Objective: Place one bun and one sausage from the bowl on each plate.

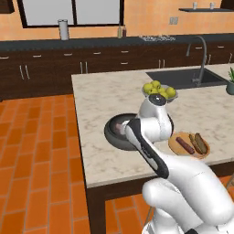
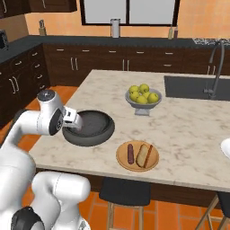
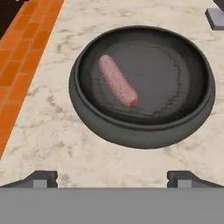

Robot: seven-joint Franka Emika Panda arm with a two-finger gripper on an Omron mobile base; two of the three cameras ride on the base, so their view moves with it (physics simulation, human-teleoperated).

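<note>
One pink sausage (image 3: 117, 81) is lying in the dark bowl (image 3: 131, 131), and the gripper (image 3: 111, 178) is hovering over the near rim with jaws spread wide, gripping nothing. Judging from this, it should be lowering with the fingers straddling the sausage's width, clear of the rim. The wood plate (image 2: 121, 159) is already carrying a dark sausage (image 2: 130, 153) and a bun (image 2: 143, 155), best seen in the right base view, where a white plate (image 2: 225, 148) is peeking in at the edge

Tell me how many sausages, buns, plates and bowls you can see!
Sausages: 2, pink one in the dark bowl, dark one on the wooden plate
Buns: 1
Plates: 2, wooden and white
Bowls: 2, dark and fruit bowl
Total: 7
</note>
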